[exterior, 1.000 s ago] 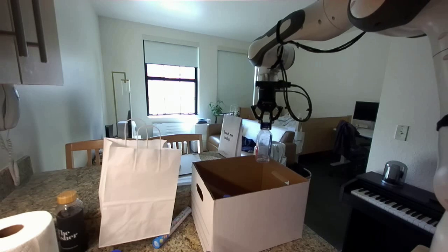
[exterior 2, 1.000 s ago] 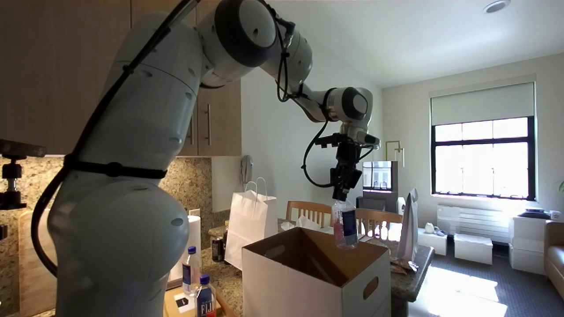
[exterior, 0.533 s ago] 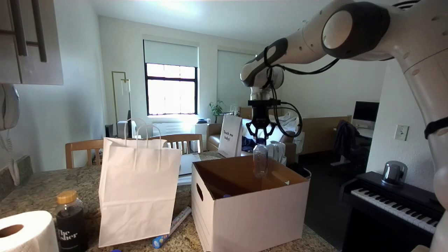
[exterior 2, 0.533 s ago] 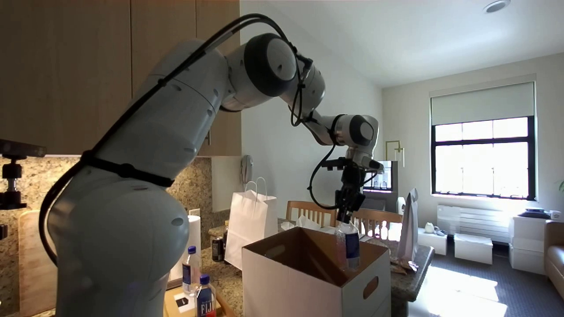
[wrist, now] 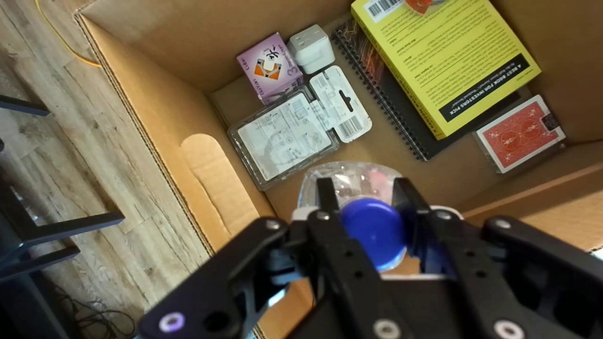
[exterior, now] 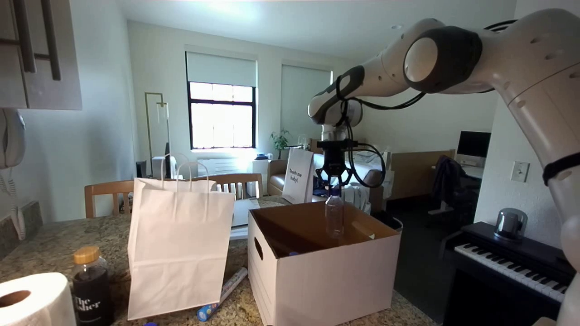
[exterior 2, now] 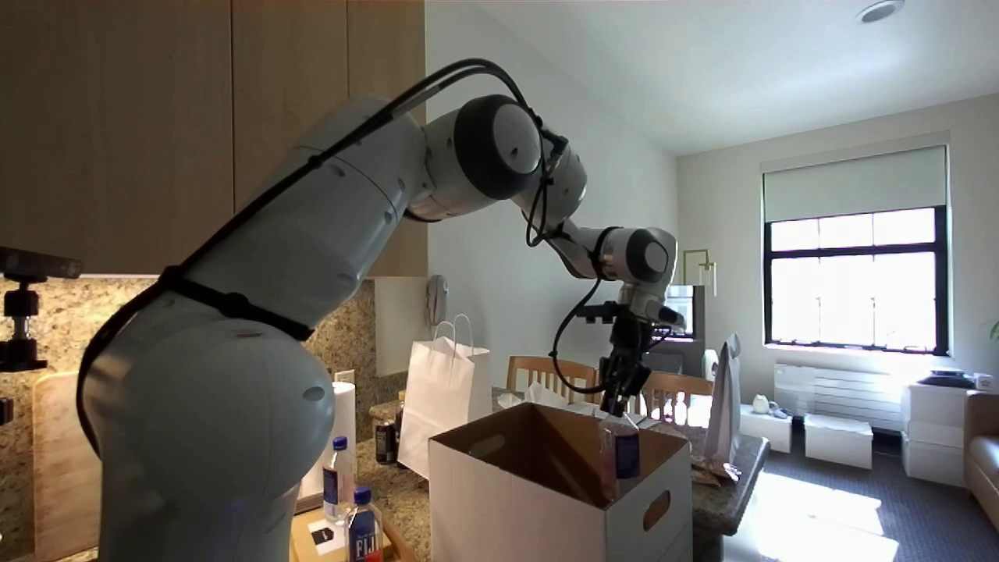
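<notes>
My gripper (exterior: 334, 187) is shut on the blue cap of a clear plastic bottle (exterior: 334, 219) with a dark blue label. The bottle (exterior 2: 622, 453) hangs upright with its lower part inside a white cardboard box (exterior: 331, 283), near one inner wall. In the wrist view the blue cap (wrist: 374, 230) sits between both black fingers. Below it on the box floor lie a yellow book (wrist: 452, 61) on a black spiral notebook (wrist: 372, 75), a red card deck (wrist: 520, 134), a purple box (wrist: 271, 68), a white adapter (wrist: 313, 47) and a clear plastic package (wrist: 287, 136).
A white paper bag (exterior: 181, 253) stands beside the box, with a patterned tube (exterior: 222, 294) between them. A wooden-capped bottle (exterior: 90, 290) and paper roll (exterior: 45, 299) stand nearer the camera. Two bottles (exterior 2: 338, 484) (exterior 2: 364, 531) stand near the arm base. A printed bag (exterior: 297, 175) stands behind.
My gripper has lowered the bottle from above the box rim to partly inside the box, shifting slightly left in an exterior view. The grip on the cap looks unchanged.
</notes>
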### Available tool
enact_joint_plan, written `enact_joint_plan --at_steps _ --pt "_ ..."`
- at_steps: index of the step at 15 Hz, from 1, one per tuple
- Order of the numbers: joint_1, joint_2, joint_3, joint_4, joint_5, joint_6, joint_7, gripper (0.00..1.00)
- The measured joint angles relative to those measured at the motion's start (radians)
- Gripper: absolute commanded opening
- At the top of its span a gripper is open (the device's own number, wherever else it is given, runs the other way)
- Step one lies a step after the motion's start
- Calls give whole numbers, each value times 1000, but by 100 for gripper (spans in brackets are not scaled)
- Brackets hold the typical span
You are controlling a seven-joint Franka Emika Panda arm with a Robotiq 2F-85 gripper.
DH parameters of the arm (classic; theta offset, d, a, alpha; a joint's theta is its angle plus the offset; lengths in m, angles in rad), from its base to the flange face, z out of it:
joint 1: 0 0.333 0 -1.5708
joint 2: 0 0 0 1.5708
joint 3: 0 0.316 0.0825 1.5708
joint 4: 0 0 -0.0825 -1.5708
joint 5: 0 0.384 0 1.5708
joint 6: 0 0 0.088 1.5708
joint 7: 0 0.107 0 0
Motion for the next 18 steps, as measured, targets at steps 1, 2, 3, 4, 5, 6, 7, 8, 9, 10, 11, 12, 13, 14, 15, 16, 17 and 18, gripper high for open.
enact_joint_plan --at_steps 1,2,3,4,5,6,7,8,9,10,11,12,13,14,15,16,17,18 --pt "0 7 -3 3 0 0 0 14" --pt "0 15 -7 6 0 1 0 14" --pt "-1 24 -12 10 0 2 0 14" --pt "-1 33 -17 13 0 5 0 14" --pt "-1 42 -23 15 0 11 0 14" --pt "-3 50 -28 18 0 14 0 14" --pt "-6 59 -31 22 0 20 0 14" --pt "-11 68 -33 26 0 27 0 14" --pt "-15 77 -33 32 1 32 0 14" --pt "-19 88 -33 41 1 38 0 14" --pt "-21 98 -33 48 1 43 0 14" --pt "-23 108 -34 56 2 47 0 14" --pt "-25 118 -34 65 4 49 1 14" --pt "-28 127 -34 73 7 52 3 14" --pt "-32 137 -34 82 16 57 6 14" --pt "-36 147 -34 91 30 64 10 14" --pt "-40 157 -34 99 42 71 16 14" --pt "-43 166 -34 107 53 80 20 14"
